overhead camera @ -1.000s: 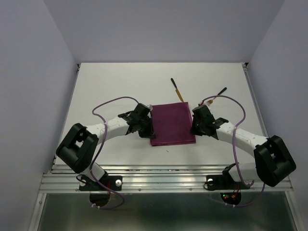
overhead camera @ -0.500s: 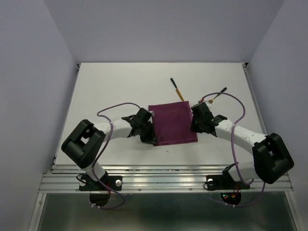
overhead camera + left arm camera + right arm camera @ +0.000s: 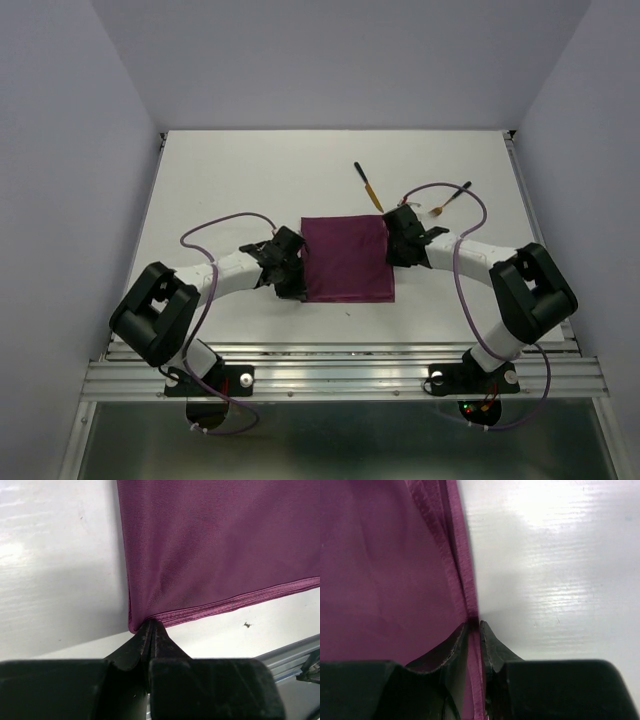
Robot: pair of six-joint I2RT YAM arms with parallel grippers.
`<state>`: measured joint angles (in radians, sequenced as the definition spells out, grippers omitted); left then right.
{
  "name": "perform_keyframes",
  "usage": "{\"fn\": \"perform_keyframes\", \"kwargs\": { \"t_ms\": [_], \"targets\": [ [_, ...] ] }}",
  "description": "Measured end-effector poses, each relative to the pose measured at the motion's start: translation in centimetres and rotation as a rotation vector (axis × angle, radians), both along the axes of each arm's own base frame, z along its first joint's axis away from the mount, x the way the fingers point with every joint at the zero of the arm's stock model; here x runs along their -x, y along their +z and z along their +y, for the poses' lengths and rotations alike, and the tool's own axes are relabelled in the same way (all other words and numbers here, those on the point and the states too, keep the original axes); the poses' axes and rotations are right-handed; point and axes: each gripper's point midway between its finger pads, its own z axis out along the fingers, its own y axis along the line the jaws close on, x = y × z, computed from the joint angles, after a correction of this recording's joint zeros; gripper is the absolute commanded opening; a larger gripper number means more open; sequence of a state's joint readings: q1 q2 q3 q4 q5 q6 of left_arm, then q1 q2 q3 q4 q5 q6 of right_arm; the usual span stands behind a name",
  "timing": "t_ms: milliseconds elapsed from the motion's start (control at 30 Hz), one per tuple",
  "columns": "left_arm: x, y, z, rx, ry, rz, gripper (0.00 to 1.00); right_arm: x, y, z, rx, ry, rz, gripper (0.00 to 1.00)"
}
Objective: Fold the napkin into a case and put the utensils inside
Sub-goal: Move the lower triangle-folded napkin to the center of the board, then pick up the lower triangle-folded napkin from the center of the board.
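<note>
Cloth first: I see the dark magenta-purple napkin (image 3: 345, 260) lying flat at the middle of the white table (image 3: 250, 170), between my two arms, its edges roughly square to the table. The left gripper (image 3: 299, 290) sits at the near left corner of the napkin. On the left wrist camera its black fingers (image 3: 131, 647) are pressed together, with the very tip of that corner pinched between them and the fabric puckering towards the pinch. The right gripper (image 3: 390, 243) is at the cloth's right edge, about halfway along. From the right wrist camera I read its jaws as closed narrowly on the hem (image 3: 462, 565), which runs down between the two pads; more than one stitched edge lies stacked there. Both utensils are on the table beyond the napkin: a slender black-handled piece with a gold-orange end (image 3: 368, 186) just past the far edge, and a second black-and-gold piece (image 3: 452, 198) to the right, beside the right arm's purple cable (image 3: 470, 225)
</note>
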<state>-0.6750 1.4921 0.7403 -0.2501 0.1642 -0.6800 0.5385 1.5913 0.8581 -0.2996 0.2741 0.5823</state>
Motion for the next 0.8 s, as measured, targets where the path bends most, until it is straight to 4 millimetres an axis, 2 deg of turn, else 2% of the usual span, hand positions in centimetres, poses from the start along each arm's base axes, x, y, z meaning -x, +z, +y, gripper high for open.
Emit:
{"fn": "perform_keyframes", "kwargs": {
  "t_ms": [233, 300, 367, 467, 567, 633, 733, 800],
  "targets": [
    [0.9, 0.0, 1.3, -0.021, 0.012, 0.002, 0.03, -1.1, 0.3, 0.4, -0.003, 0.004, -0.018, 0.22],
    [1.1, 0.1, 1.5, -0.029, 0.014, 0.004, 0.03, -1.6, 0.7, 0.5, -0.012, 0.001, -0.028, 0.25],
    [1.2, 0.4, 1.8, -0.035, 0.018, -0.002, 0.03, -2.2, 1.3, 0.5, -0.024, -0.005, -0.042, 0.25],
    [0.9, 1.4, 1.9, -0.037, 0.024, -0.016, 0.04, -4.2, 3.1, 0.4, -0.048, -0.023, -0.089, 0.26],
    [-0.8, 3.5, 1.0, -0.009, 0.032, -0.064, 0.05, -6.4, 4.9, 0.2, -0.069, -0.041, -0.135, 0.25],
    [-2.5, 5.4, 0.2, 0.02, 0.037, -0.114, 0.06, -7.8, 5.3, 0.1, -0.079, -0.052, -0.154, 0.24],
    [-5.0, 8.1, -0.8, 0.054, 0.044, -0.186, 0.08, -9.2, 4.8, 0.0, -0.086, -0.057, -0.149, 0.23],
    [-6.3, 9.3, -1.4, 0.066, 0.046, -0.221, 0.09, -10.0, 3.3, 0.0, -0.085, -0.057, -0.121, 0.22]
  ]
}}
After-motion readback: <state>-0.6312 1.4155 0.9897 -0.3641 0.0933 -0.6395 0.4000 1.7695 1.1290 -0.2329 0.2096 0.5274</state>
